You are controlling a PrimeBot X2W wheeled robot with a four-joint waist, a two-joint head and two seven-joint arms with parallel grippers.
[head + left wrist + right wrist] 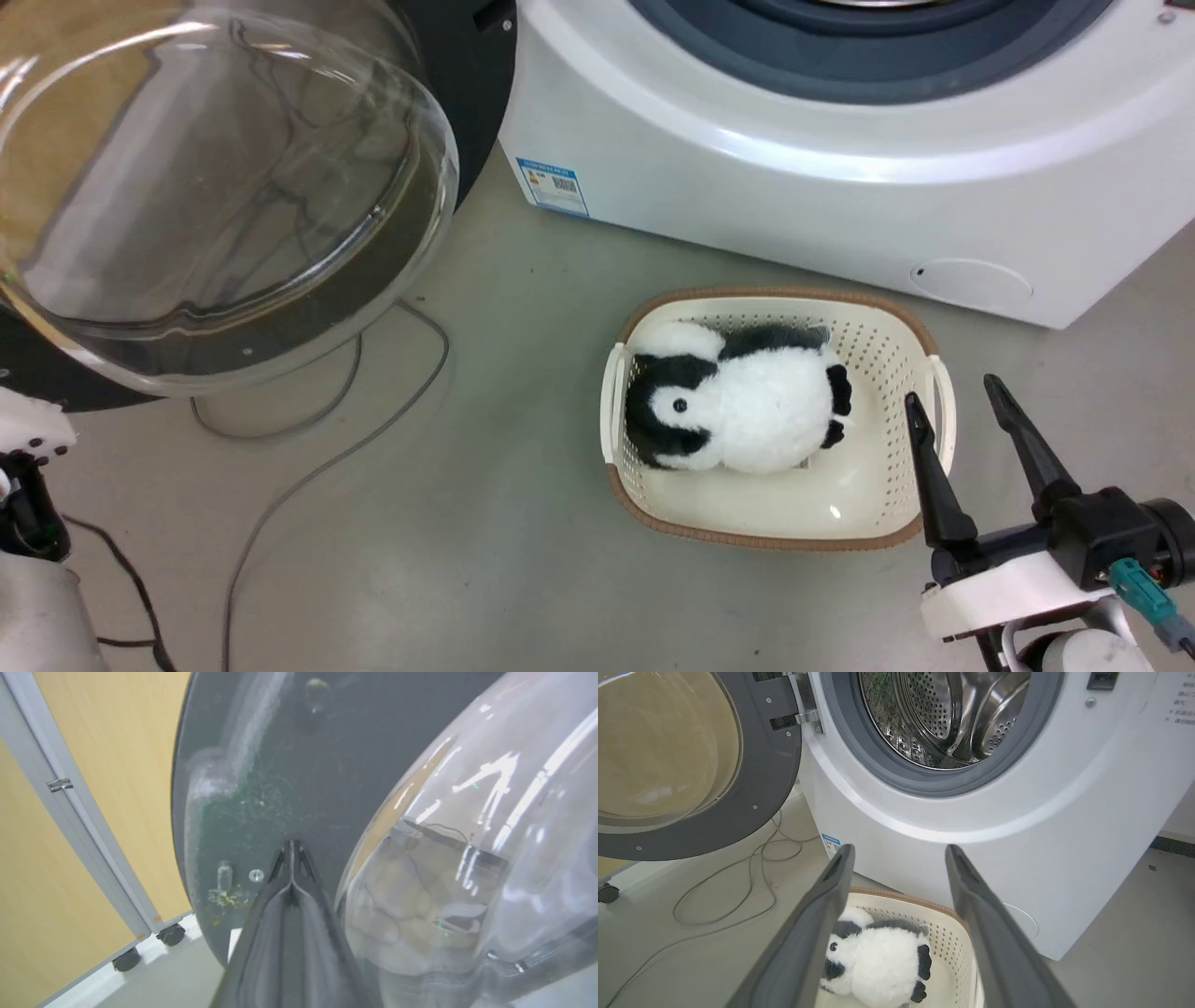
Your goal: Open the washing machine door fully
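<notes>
the left gripper [292, 851] has its fingers [299, 933] clenched tight together with nothing between them. their tips sit against the matte dark inner side of the washing machine door [289, 765], just beside the bulging glass bowl [467, 858]; whether they press on it or only graze it i cannot tell. past the door's edge stands a wood-coloured panel [93, 765] in a grey frame on small castors [172, 934].

the right gripper [952, 397] is released, its two fingers [934, 485] spread apart and grasping nothing. it hangs above the right rim of a cream basket [775, 294] with a brown edge. a black and white plush toy [738, 411] lies in the basket, which stands on the floor [523, 579] just before the front lower edge of the washing machine [794, 187].

the door is swung wide off the drum mouth, out to the machine's left side on its metal hinge [803, 704], inner side and bowl facing the robot. the steel drum [943, 714] and grey gasket [896, 774] lie bare. a blue label [553, 185] sits at the machine's lower left corner, a round filter cap [971, 283] at its lower right. grey cables [317, 467] loop over the floor below the door.
</notes>
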